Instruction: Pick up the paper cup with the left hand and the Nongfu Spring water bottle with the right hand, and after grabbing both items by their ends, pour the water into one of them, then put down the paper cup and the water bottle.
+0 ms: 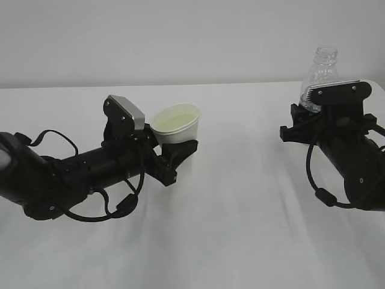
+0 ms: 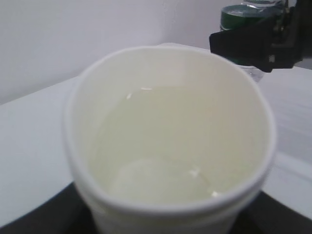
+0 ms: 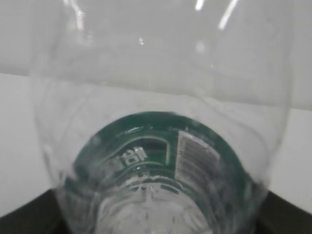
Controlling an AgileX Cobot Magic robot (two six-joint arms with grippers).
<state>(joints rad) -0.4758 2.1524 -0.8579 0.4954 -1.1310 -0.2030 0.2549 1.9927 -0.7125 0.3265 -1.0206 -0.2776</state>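
The white paper cup [image 1: 176, 124] stands upright in my left gripper [image 1: 178, 152], which is shut on its lower half. The left wrist view looks at a slant into the paper cup [image 2: 168, 131], where clear water [image 2: 161, 161] lies over the cream bottom. At the far right, my right gripper [image 1: 307, 118] is shut on the lower part of the Nongfu Spring water bottle [image 1: 322, 73]. The bottle is upright, its capless neck on top and its upper half looking empty. In the right wrist view the bottle [image 3: 161, 97] fills the frame, with its green label [image 3: 161, 144] low in the middle.
A white table [image 1: 240, 229] runs under both arms, with a pale wall behind it. The two grippers are well apart. The left wrist view shows the bottle's green label [image 2: 240, 13] and the right gripper's black fingers [image 2: 253, 41] beyond the cup.
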